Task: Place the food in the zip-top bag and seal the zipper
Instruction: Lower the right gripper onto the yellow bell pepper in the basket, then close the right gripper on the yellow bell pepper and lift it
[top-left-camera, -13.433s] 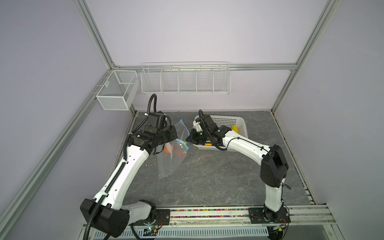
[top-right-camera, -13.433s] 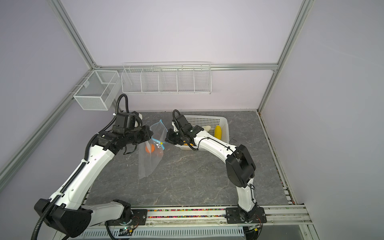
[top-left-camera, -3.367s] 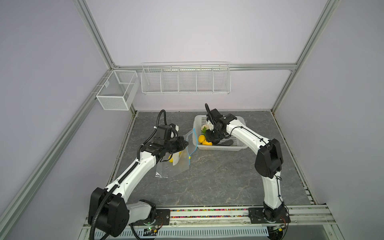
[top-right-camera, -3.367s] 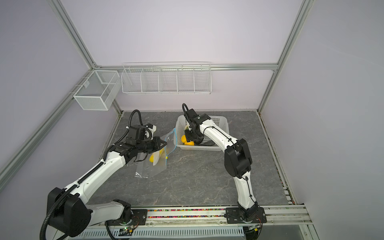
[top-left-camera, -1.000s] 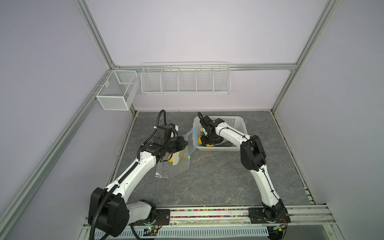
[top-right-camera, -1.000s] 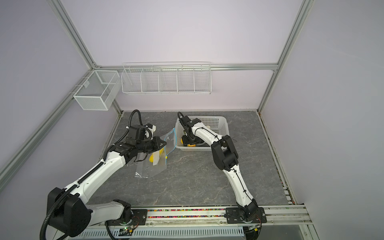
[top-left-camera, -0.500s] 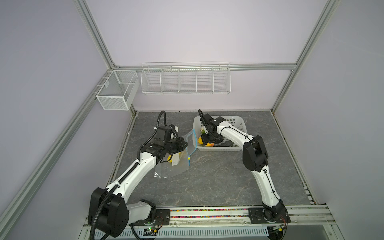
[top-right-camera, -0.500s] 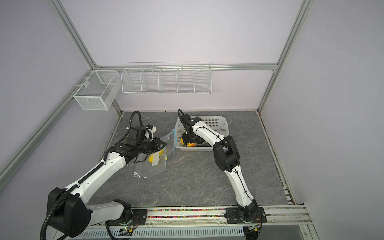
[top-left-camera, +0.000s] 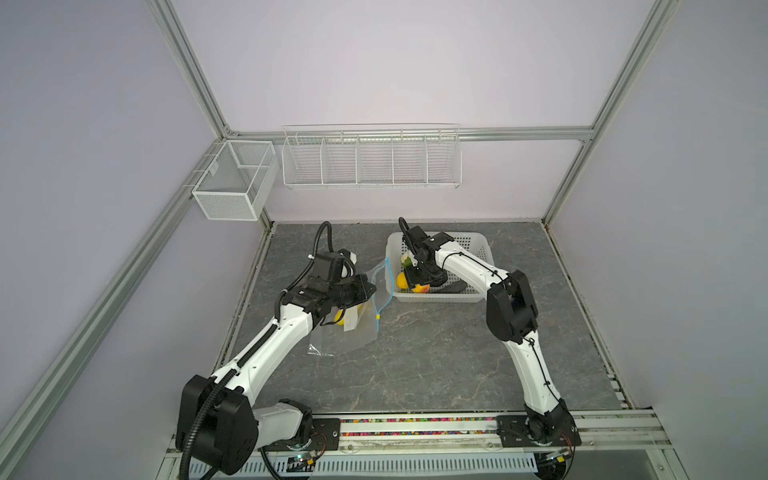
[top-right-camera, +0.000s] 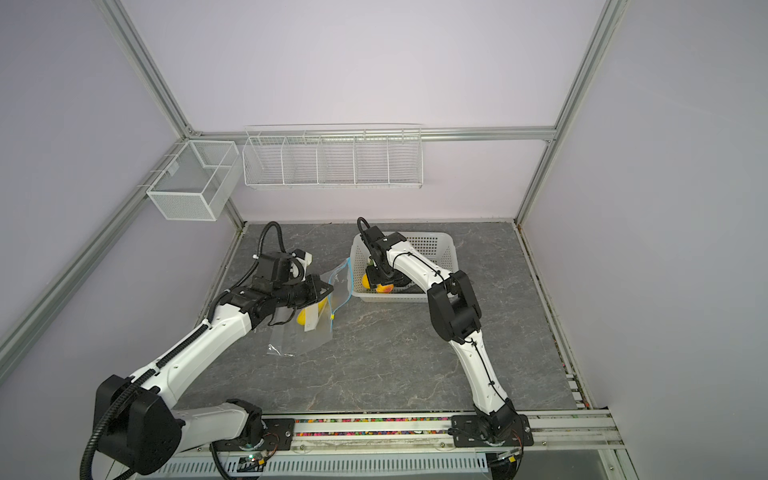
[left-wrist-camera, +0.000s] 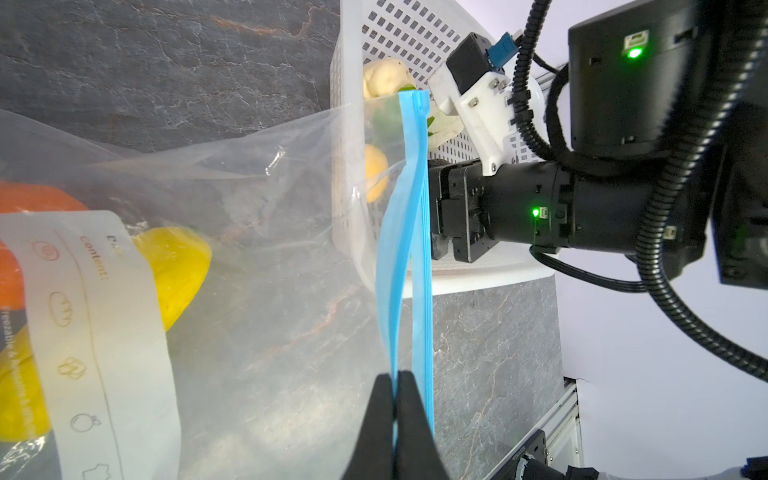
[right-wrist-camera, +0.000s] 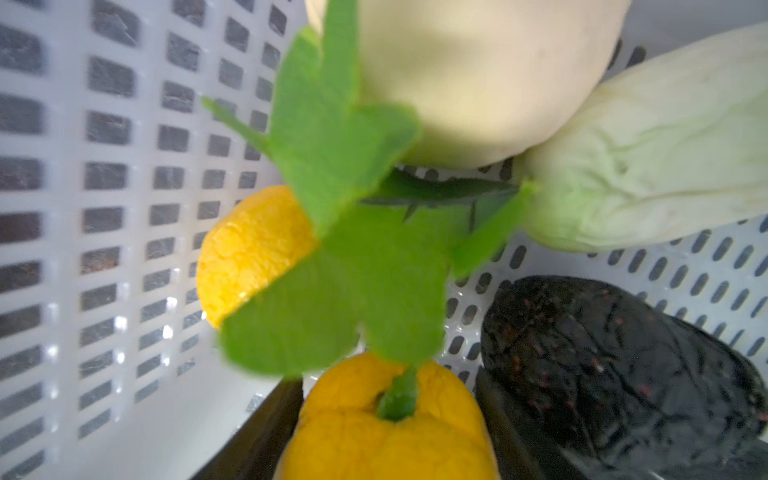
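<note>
While the left gripper (left-wrist-camera: 397, 376) pinches shut on the zipper (left-wrist-camera: 409, 249), the zip-top bag (left-wrist-camera: 257, 291) mouth gapes beyond its fingertips; right gripper (right-wrist-camera: 386, 380) fingers (right-wrist-camera: 266, 436) stand wide astride an orange (right-wrist-camera: 386, 440) in the basket (right-wrist-camera: 104, 208), grip unclear; a loose hold or leaf (right-wrist-camera: 353, 270) snag could drop it short.

Left tool (top-left-camera: 367, 291) apparently pinches bag (top-left-camera: 355, 337); right tool (top-left-camera: 415, 282) inside basket (top-left-camera: 478, 237)

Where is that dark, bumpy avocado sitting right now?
The dark avocado lies inside the white basket, on the right of both top views, next to the pale cabbage and a yellow-orange fruit.
</note>
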